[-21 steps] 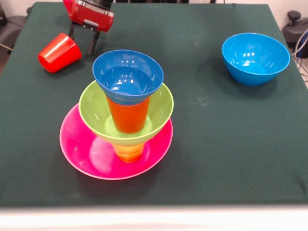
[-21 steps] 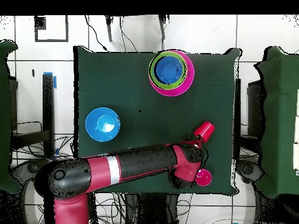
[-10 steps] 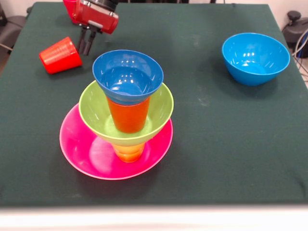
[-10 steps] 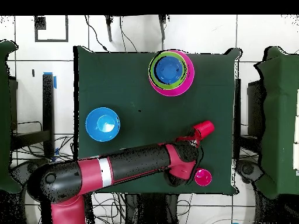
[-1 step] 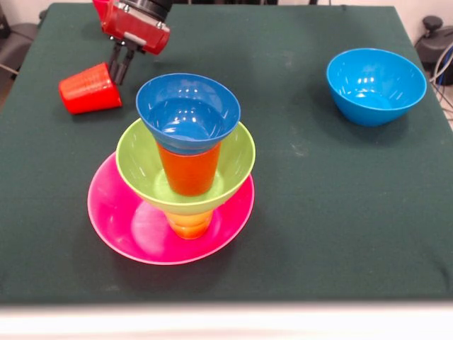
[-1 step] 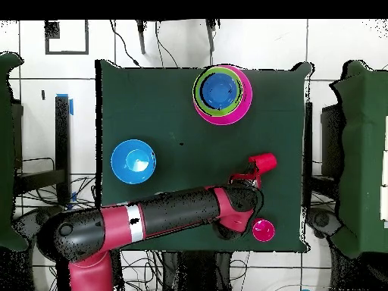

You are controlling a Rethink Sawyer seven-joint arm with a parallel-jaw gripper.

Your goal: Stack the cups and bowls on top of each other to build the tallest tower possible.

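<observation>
The tower stands near the front edge: a wide pink bowl (image 5: 124, 227), a yellow cup (image 5: 188, 224), a green bowl (image 5: 237, 164), an orange cup (image 5: 189, 170) and a small dark blue bowl (image 5: 187, 106) on top. From overhead the tower (image 6: 221, 94) shows as nested rings. A red cup (image 5: 86, 89) lies on its side at the far left, its mouth toward my gripper (image 5: 120, 65). The fingers are drawn close together at the cup's rim. The overhead view shows the red cup (image 6: 264, 161) just beyond my gripper (image 6: 251, 175).
A light blue bowl (image 5: 375, 85) sits alone at the far right, seen overhead as the light blue bowl (image 6: 133, 161). A small pink round dish (image 6: 263, 229) rests near the table's edge by the arm. The arm (image 6: 167, 216) lies across that side of the green cloth.
The fingers have closed in from a wide spread onto the red cup's rim. The cup has swung round a little on its side and shifted slightly toward the tower.
</observation>
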